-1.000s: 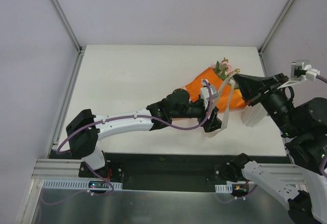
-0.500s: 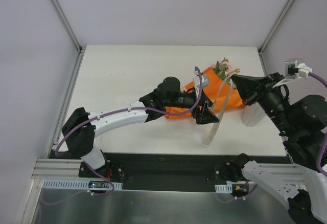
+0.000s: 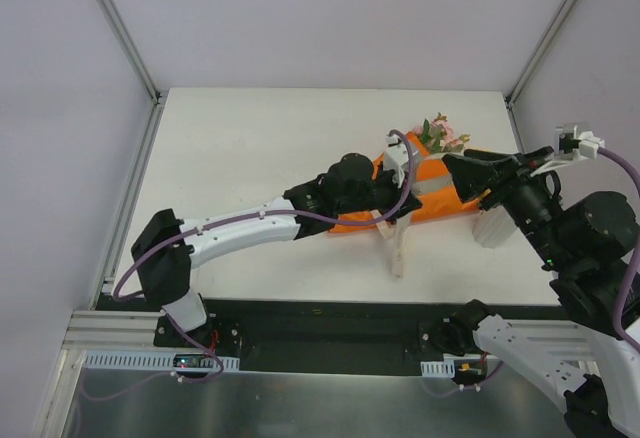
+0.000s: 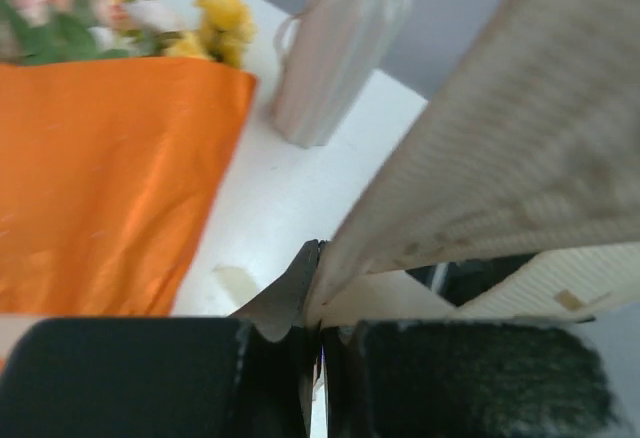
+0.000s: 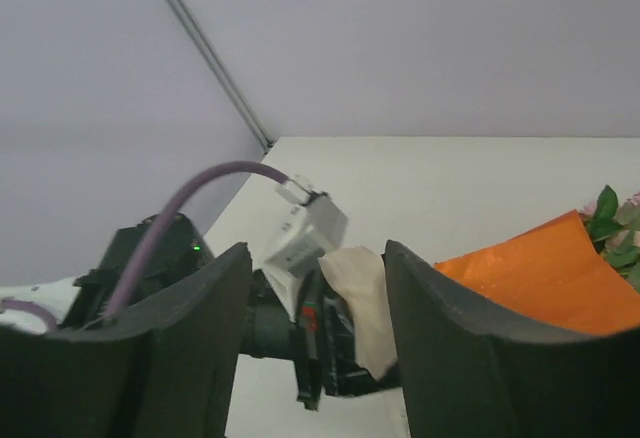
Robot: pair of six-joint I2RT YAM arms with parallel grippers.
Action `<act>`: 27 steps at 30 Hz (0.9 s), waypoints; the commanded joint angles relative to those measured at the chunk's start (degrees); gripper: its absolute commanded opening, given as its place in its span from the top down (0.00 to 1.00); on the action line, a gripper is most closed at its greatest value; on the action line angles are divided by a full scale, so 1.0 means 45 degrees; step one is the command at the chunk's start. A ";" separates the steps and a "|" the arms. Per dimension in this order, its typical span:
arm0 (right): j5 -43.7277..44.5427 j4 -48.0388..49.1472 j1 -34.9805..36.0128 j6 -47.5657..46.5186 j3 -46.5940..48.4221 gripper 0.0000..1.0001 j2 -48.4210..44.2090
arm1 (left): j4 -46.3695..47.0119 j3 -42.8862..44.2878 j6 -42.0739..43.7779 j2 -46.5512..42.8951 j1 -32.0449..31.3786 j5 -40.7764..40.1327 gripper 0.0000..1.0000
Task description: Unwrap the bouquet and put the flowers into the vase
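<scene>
The bouquet's orange paper (image 3: pixel 440 190) lies on the table right of centre, and the flowers (image 3: pixel 438 135), yellow and pink, poke out of its far end. A cream ribbon (image 3: pixel 398 250) hangs from my left gripper (image 3: pixel 393 208), which is shut on it at the bouquet's near edge. In the left wrist view the ribbon (image 4: pixel 500 148) rises from the shut left gripper (image 4: pixel 320 333), with the orange paper (image 4: pixel 100 178), flowers (image 4: pixel 215 18) and white vase (image 4: pixel 335 53) beyond. My right gripper (image 3: pixel 452 165) stands open over the bouquet's right side. Its view shows the ribbon (image 5: pixel 362 298) beyond the open right gripper (image 5: pixel 315 253).
The vase (image 3: pixel 492 228) stands right of the bouquet, partly hidden under my right arm. White walls with metal posts (image 3: pixel 120 28) enclose the table. The table's near edge (image 3: pixel 300 303) runs just above the arm bases.
My left gripper moved in toward the bouquet and shut on the ribbon. My right gripper opened and let the ribbon go, so its tail now hangs from the left gripper.
</scene>
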 commanded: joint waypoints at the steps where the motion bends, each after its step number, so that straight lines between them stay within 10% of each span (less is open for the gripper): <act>1: 0.1929 -0.0447 -0.0039 -0.0996 -0.0135 0.25 -0.0581 | -0.2672 0.0520 0.1719 -0.2649 0.0557 -0.4471 1.00; 7: 0.2813 -0.1367 -0.0020 -0.1527 -0.0955 0.18 -0.0777 | -0.8954 0.3135 0.1135 -0.5600 0.4571 -0.8965 1.00; 13: 0.1857 -0.1036 -0.0020 -0.1079 -0.1834 0.18 -0.0368 | -1.0726 0.5229 0.2170 -0.6832 0.7704 -1.1742 1.00; 27: 0.0604 -0.1191 -0.0039 -0.0550 -0.2439 0.17 0.0493 | -1.1993 -0.0125 -0.2985 -0.4686 1.3721 -0.4478 1.00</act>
